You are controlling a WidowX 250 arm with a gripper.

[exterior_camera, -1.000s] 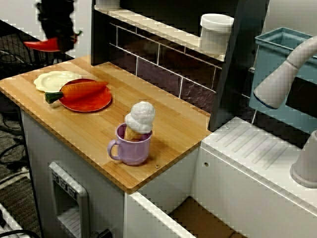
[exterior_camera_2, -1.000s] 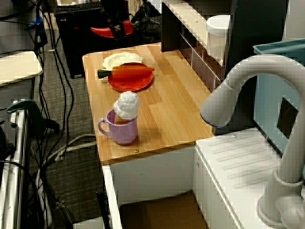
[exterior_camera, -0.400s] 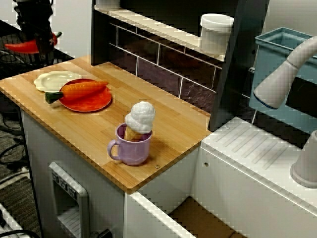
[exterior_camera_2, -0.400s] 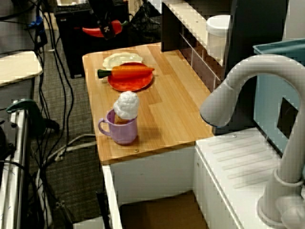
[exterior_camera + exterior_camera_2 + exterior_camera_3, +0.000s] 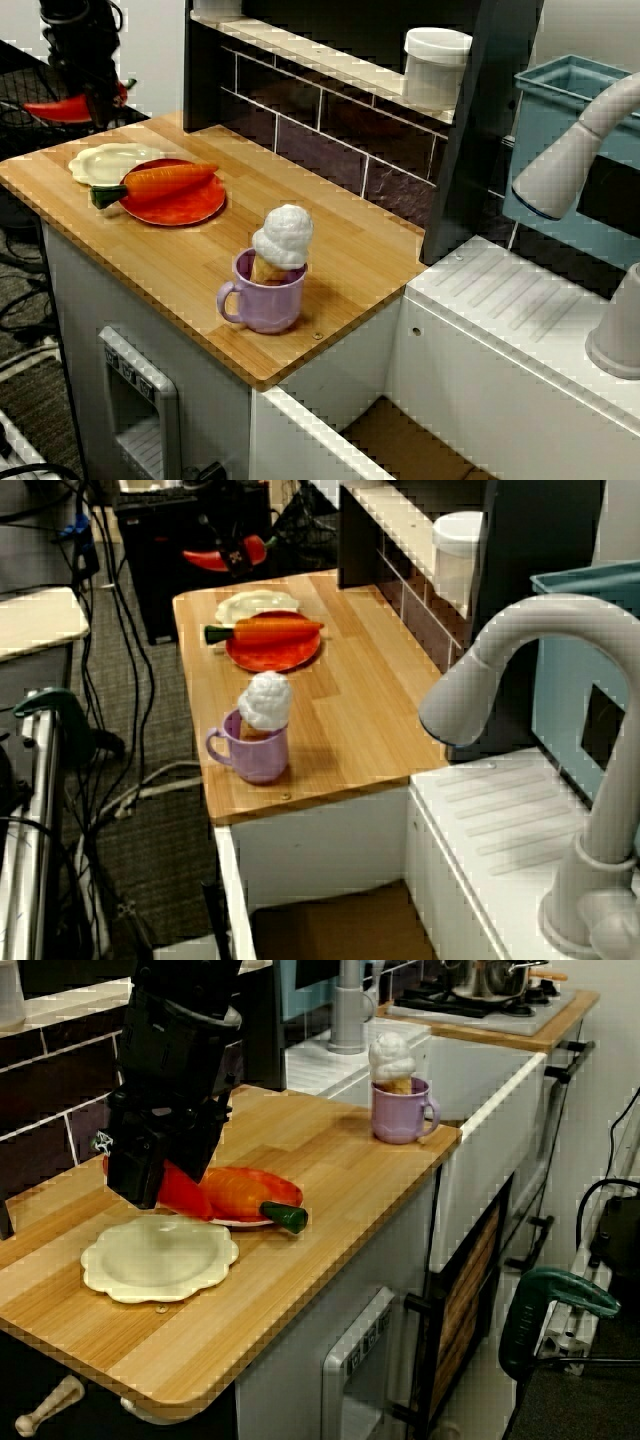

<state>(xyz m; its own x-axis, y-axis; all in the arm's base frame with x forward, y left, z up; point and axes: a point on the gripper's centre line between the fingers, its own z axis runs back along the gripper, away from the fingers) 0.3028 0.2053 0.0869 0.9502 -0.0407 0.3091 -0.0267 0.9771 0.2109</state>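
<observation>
Now I see the fingers [image 5: 92,85], still pinching the red pepper [image 5: 66,108] at the frame's upper left, swung back towards the counter [image 5: 330,230] corner, perhaps slightly lower.

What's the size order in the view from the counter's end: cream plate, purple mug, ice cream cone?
1. cream plate: largest, though it is nearest the camera, so this is partly perspective.
2. purple mug.
3. ice cream cone: it sits in the mug at the same distance, so that comparison is fair.

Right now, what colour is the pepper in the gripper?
Red; the pepper shows best in the view from above.
</observation>
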